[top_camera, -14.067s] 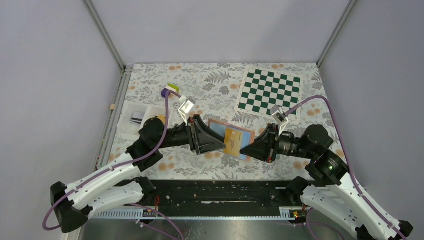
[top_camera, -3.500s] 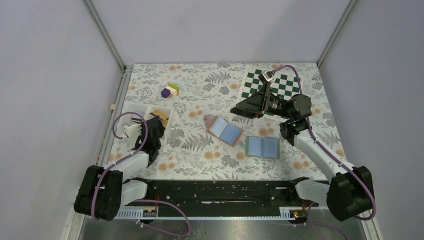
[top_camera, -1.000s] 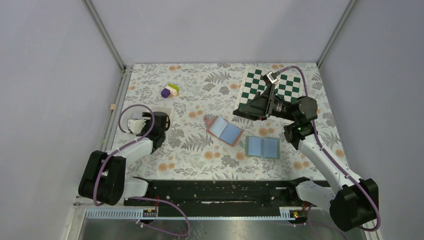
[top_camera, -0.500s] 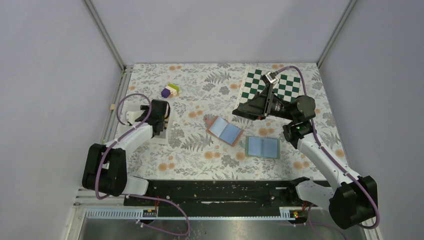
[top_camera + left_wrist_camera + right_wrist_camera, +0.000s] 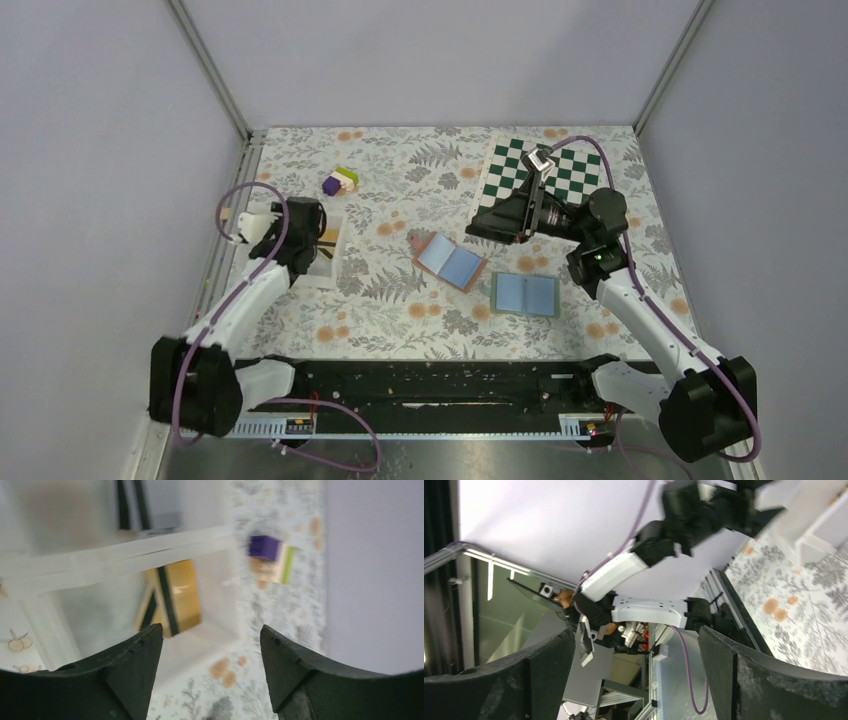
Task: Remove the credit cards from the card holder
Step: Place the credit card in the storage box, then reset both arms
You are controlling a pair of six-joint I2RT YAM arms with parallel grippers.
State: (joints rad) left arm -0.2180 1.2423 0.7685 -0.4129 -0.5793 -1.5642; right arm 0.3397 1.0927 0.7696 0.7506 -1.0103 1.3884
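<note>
Two card holders lie open on the flowered table: a pink-edged card holder (image 5: 450,262) and a green-edged one (image 5: 525,294), both showing bare blue pages. My left gripper (image 5: 322,243) (image 5: 211,630) hangs open over the white tray (image 5: 318,275) (image 5: 125,555) at the left, with nothing between its fingers. In the left wrist view, a yellow-orange credit card (image 5: 184,592) with a dark stripe lies in a tray compartment just beyond the fingertips. My right gripper (image 5: 474,228) (image 5: 636,632) is raised behind the pink holder. It points left, open wide and empty.
A green-and-white chessboard mat (image 5: 540,180) lies at the back right under the right arm. A purple and green block (image 5: 340,182) (image 5: 270,555) sits beyond the tray. A small wooden cube (image 5: 226,213) rests by the left rail. Walls enclose three sides.
My left arm has swung outward and forward, carrying its gripper across the tray toward the tray's right compartment; its jaws widened. The right arm has moved toward the back of the table, and its gripper has opened wide.
</note>
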